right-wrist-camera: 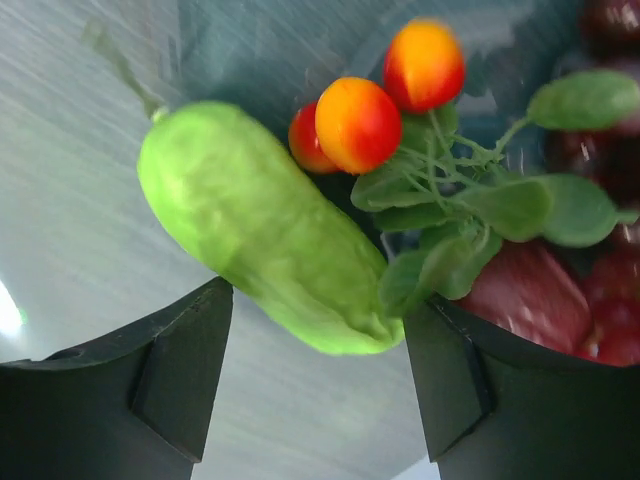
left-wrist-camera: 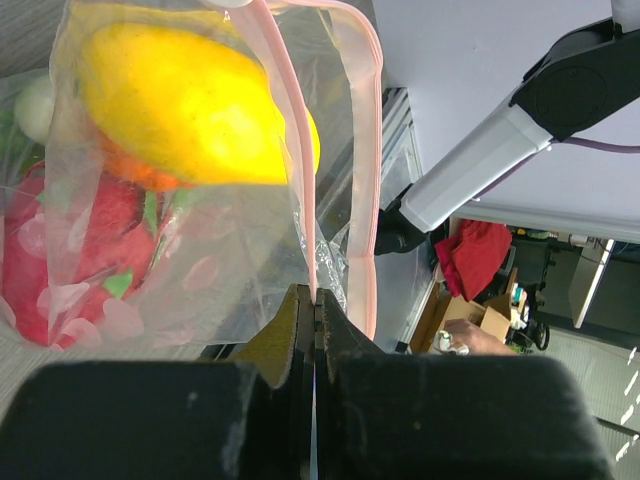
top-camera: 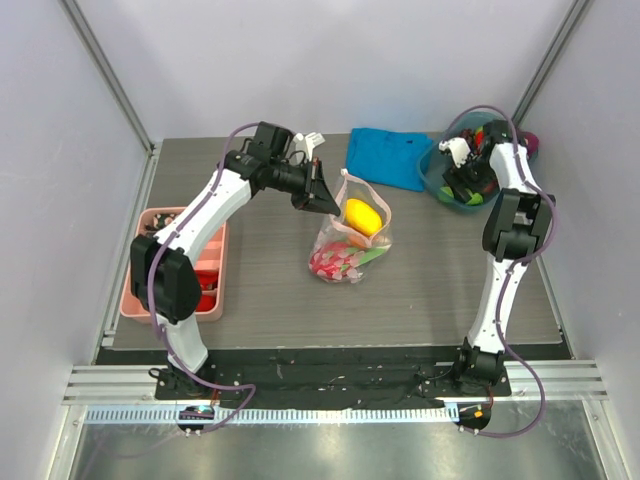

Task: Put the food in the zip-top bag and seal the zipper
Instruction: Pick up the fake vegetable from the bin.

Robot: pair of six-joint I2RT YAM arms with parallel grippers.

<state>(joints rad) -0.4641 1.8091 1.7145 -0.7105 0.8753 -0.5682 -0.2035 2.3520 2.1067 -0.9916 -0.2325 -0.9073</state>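
Observation:
The clear zip-top bag (top-camera: 350,245) stands upright mid-table, its mouth facing up. Inside are a yellow fruit (top-camera: 362,216) and red and green food. My left gripper (top-camera: 325,192) is shut on the bag's pink zipper strip (left-wrist-camera: 300,180) at the mouth and holds that edge up. The left wrist view shows the yellow fruit (left-wrist-camera: 190,100) and a red fruit (left-wrist-camera: 75,250) through the plastic. My right gripper (top-camera: 463,186) is open, down in the teal bowl (top-camera: 437,172). Its jaws (right-wrist-camera: 318,300) straddle a green cucumber-like vegetable (right-wrist-camera: 250,220), beside orange-red cherry tomatoes (right-wrist-camera: 358,122) with green leaves.
A folded blue cloth (top-camera: 390,155) lies at the back of the table, touching the teal bowl. A pink compartment tray (top-camera: 147,288) with red pieces sits at the left edge. More dark red and purple food (right-wrist-camera: 530,295) lies in the bowl.

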